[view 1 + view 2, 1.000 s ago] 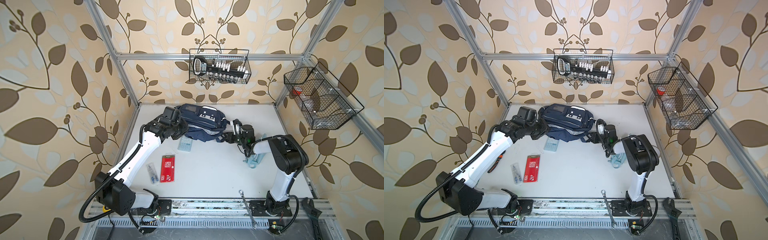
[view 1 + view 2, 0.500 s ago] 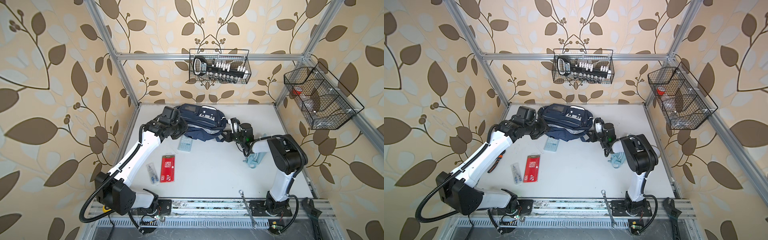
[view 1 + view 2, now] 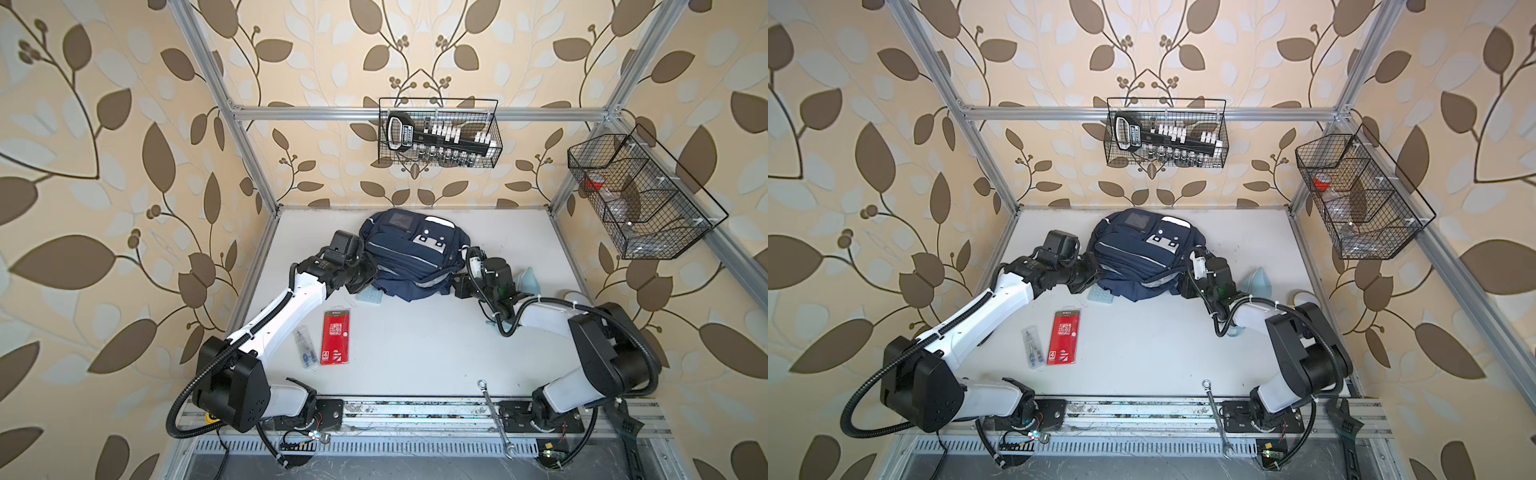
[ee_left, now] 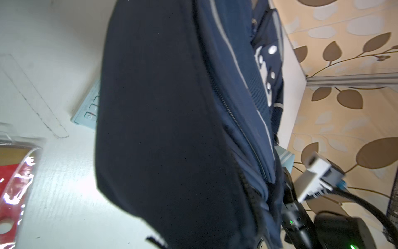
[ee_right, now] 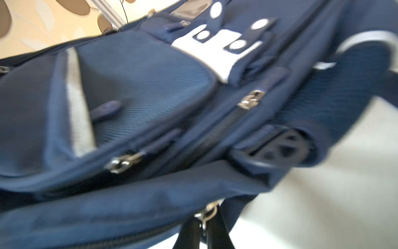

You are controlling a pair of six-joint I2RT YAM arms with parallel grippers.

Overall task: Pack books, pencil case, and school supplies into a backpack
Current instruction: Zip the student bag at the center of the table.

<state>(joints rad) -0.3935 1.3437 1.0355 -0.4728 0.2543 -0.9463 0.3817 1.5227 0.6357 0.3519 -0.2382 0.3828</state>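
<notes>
White bench [image 3: 415,353] carries the navy backpack [image 3: 415,253]; my left claw [image 3: 369,272] clenches its fabric edge and my right claw [image 3: 459,286] a metal zipper pull.

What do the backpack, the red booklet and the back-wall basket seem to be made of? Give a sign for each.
Backpack: woven synthetic fabric, probably nylon; a fine ribbed weave shows, matte. Red booklet: printed card, seemingly in a clear glossy sleeve; glare streaks show. Back-wall basket: thin black wire, likely coated metal; open grid.
</notes>
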